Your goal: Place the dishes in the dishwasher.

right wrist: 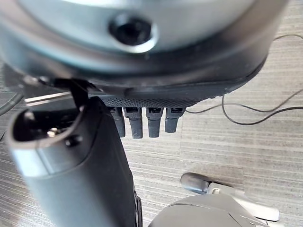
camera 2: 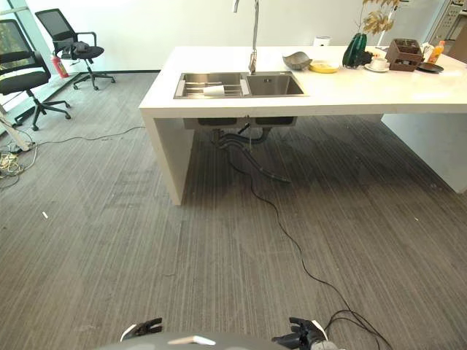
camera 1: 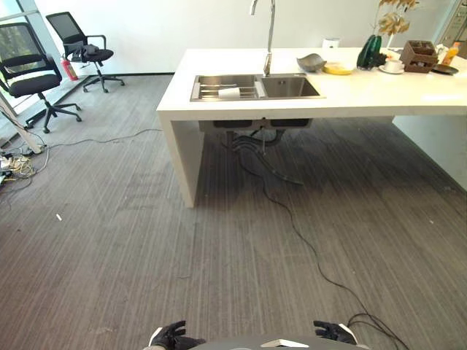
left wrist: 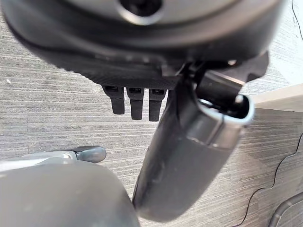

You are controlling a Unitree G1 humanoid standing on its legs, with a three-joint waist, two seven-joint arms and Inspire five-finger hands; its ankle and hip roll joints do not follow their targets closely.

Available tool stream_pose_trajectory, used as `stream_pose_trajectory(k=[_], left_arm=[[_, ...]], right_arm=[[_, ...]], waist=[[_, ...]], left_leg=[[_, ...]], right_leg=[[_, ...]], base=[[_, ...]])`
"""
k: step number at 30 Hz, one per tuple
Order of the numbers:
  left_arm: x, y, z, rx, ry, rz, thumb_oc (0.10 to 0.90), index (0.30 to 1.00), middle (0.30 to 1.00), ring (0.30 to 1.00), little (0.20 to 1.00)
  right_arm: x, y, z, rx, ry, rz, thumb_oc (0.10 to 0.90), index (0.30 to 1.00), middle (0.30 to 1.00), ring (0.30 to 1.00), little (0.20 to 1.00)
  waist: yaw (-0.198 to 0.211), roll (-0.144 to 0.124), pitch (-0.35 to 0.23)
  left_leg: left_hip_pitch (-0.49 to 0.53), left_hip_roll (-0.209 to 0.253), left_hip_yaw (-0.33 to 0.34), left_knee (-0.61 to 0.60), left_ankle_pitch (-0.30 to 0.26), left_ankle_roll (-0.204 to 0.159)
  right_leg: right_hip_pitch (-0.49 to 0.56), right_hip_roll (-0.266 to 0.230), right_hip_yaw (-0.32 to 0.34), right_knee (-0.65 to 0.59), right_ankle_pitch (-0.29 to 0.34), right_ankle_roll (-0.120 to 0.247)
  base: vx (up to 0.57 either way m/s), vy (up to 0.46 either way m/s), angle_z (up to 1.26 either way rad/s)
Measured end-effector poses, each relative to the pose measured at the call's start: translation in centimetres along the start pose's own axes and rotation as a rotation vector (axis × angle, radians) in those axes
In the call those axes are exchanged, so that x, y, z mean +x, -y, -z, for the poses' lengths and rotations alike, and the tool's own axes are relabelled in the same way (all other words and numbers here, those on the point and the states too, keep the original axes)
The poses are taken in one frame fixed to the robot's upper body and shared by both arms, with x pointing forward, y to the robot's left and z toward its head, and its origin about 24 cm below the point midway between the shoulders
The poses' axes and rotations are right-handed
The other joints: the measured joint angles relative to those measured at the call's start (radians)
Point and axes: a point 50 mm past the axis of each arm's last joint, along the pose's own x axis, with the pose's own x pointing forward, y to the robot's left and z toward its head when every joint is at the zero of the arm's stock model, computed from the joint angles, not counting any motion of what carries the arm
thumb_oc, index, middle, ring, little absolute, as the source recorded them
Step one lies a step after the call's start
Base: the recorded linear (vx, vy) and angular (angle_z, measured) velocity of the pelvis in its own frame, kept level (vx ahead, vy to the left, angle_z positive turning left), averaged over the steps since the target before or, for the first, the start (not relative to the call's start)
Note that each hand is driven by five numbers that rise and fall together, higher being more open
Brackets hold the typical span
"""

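Observation:
Far ahead, a white counter [camera 1: 219,102] carries the dishes: a grey bowl [camera 1: 311,63], a yellow dish [camera 1: 338,69], a white cup on a saucer [camera 1: 394,66] and a dark plate [camera 1: 444,69]. Its steel sink [camera 1: 290,87] has a rack and a white item [camera 1: 229,92] in the left basin. My left hand [camera 1: 171,337] and right hand [camera 1: 334,332] hang low at my sides, well short of the counter. In the wrist views, the left fingers [left wrist: 135,101] and right fingers [right wrist: 144,120] are straight over bare carpet and hold nothing.
A tall faucet [camera 1: 271,36], a green vase [camera 1: 370,52] and a brown caddy [camera 1: 418,56] also stand on the counter. Two office chairs [camera 1: 33,76] and a red extinguisher [camera 1: 71,69] are at the far left. Loose wires [camera 1: 14,166] lie by the left wall. Grey carpet stretches between me and the counter.

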Motion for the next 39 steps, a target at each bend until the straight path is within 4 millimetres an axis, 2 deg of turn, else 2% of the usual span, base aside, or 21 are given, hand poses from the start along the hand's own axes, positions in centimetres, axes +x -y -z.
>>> stream_pose_trajectory(k=[5,9,16,30,33,34,35,36,38,39], left_arm=[[0.0,0.0,-0.1,0.015,0.001,0.009,0.800,0.900,0.900,0.900,0.900],[0.0,0.0,-0.1,0.013,-0.002,0.009,0.800,0.900,0.900,0.900,0.900],[0.1,0.0,-0.3,0.012,0.002,0.009,0.800,0.900,0.900,0.900,0.900],[0.1,-0.3,0.2,-0.136,-0.049,-0.019,0.800,0.900,0.900,0.900,0.900],[0.1,-0.4,0.1,-0.179,-0.049,-0.024,0.800,0.900,0.900,0.900,0.900],[0.2,-0.5,-0.1,-0.213,-0.044,-0.034,0.800,0.900,0.900,0.900,0.900],[0.3,-0.8,-0.5,-0.243,-0.033,-0.043,0.800,0.900,0.900,0.900,0.900],[0.5,-1.1,-1.4,-0.261,-0.014,-0.054,0.800,0.900,0.900,0.900,0.900],[0.9,-1.4,-4.4,-0.334,0.054,-0.056,0.800,0.900,0.900,0.900,0.900],[0.9,-1.3,-4.9,-0.355,0.073,-0.053,0.800,0.900,0.900,0.900,0.900]], right_arm=[[0.1,-0.2,-0.6,-0.026,0.019,-0.014,0.800,0.900,0.900,0.900,0.900],[0.1,-0.2,-0.5,-0.022,0.013,-0.013,0.800,0.900,0.900,0.900,0.900],[0.1,-0.1,-0.4,-0.011,0.010,-0.010,0.800,0.900,0.900,0.900,0.900],[0.2,0.1,-1.1,0.002,0.028,-0.004,0.800,0.900,0.900,0.900,0.900],[0.3,0.6,-1.6,-0.002,0.039,0.002,0.800,0.900,0.900,0.900,0.900],[0.3,0.7,-1.9,-0.002,0.045,0.001,0.800,0.900,0.900,0.900,0.900],[0.4,0.7,-2.3,-0.001,0.055,-0.002,0.800,0.900,0.900,0.900,0.900],[0.5,0.6,-2.9,0.007,0.070,-0.010,0.800,0.900,0.900,0.900,0.900],[0.7,0.8,-4.0,0.030,0.096,-0.009,0.800,0.900,0.900,0.900,0.900],[0.7,0.9,-3.8,0.038,0.083,-0.005,0.800,0.900,0.900,0.900,0.900]], waist=[[-0.001,-0.002,0.004],[-0.001,-0.002,0.005],[-0.001,0.005,0.013],[-0.009,0.017,0.034],[-0.015,0.033,0.046],[-0.015,0.033,0.057],[-0.011,0.024,0.070],[-0.010,-0.001,0.098],[0.004,-0.046,0.154],[0.021,-0.060,0.162]], left_leg=[[-0.001,0.001,0.001,-0.004,-0.001,-0.002],[-0.001,0.001,0.001,-0.004,-0.006,-0.009],[0.001,0.001,0.001,0.000,-0.002,-0.002],[-0.017,0.012,-0.009,0.000,-0.001,-0.014],[-0.023,0.020,-0.009,0.004,-0.001,-0.026],[-0.034,0.023,-0.007,0.023,-0.005,-0.033],[-0.076,0.019,-0.007,0.086,-0.014,-0.051],[-0.154,0.005,0.004,0.214,-0.018,-0.068],[-0.344,-0.009,0.027,0.516,0.017,-0.152],[-0.389,-0.005,0.035,0.562,0.027,-0.166]], right_leg=[[0.000,0.001,0.000,0.000,0.000,0.000],[0.000,0.001,0.001,0.000,0.000,0.000],[-0.001,0.001,0.001,0.000,-0.001,-0.001],[-0.007,0.012,-0.012,0.000,-0.008,-0.012],[-0.019,0.021,-0.011,0.003,-0.013,-0.019],[-0.026,0.024,-0.009,0.010,-0.021,-0.021],[-0.044,0.026,-0.009,0.024,-0.033,-0.041],[-0.068,0.011,-0.015,0.055,-0.043,-0.057],[-0.102,-0.027,-0.015,0.109,-0.065,-0.093],[-0.086,-0.030,-0.019,0.088,-0.059,-0.103]], base=[[0.00,0.000,0.00],[0.00,0.000,0.00],[0.00,0.000,0.00],[0.00,-0.023,0.02],[0.01,-0.094,0.01],[-0.04,-0.135,0.01],[0.02,-0.144,0.10],[0.05,-0.120,0.22],[0.18,-0.049,0.23],[0.34,0.014,0.20]])
